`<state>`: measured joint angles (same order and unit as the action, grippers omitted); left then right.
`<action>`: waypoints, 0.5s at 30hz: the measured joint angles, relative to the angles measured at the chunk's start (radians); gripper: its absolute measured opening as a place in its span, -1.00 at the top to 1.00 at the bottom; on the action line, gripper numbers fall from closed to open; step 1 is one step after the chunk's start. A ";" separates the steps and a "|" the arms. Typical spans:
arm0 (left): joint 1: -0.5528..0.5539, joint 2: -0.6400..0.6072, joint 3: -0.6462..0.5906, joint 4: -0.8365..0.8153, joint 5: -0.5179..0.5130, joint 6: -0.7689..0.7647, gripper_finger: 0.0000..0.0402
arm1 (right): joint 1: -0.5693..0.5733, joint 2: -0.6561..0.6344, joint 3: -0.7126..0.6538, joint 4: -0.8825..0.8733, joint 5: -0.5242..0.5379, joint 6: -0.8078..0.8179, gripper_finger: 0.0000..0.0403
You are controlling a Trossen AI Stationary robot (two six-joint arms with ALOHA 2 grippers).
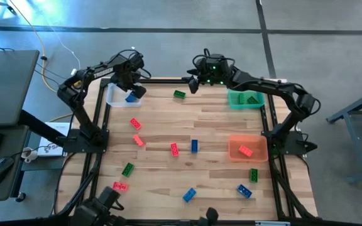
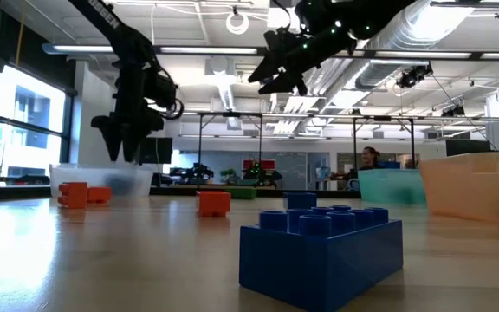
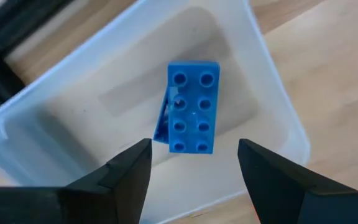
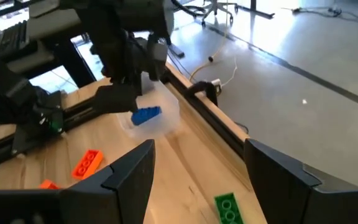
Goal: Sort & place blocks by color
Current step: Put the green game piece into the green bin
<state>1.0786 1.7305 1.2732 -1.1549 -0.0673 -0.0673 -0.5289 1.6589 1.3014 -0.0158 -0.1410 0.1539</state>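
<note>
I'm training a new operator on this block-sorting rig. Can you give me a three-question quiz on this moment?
1. True or false: the blue block in the clear bin is gripped by the left gripper.
2. Which bin holds a red-orange block? A) clear B) green C) orange
3. Fill in: the right gripper hovers near a loose ____ block at the table's far edge.

Key:
1. False; it lies free in the bin, jaws open above it.
2. C, the orange bin.
3. Green.
</note>
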 joint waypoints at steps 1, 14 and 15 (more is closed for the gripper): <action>0.000 -0.015 0.000 0.000 0.000 0.000 -0.11 | 0.000 0.006 0.000 0.003 0.001 -0.001 -0.16; -0.047 -0.275 0.000 0.007 0.059 -0.047 -0.11 | -0.028 0.094 0.072 0.055 -0.002 -0.005 -0.25; -0.055 -0.296 0.000 0.008 0.072 -0.054 -0.11 | -0.032 0.109 0.102 0.036 -0.010 -0.007 -0.25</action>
<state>1.0231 1.4345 1.2732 -1.1466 0.0050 -0.1213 -0.5613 1.7676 1.4030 0.0200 -0.1511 0.1473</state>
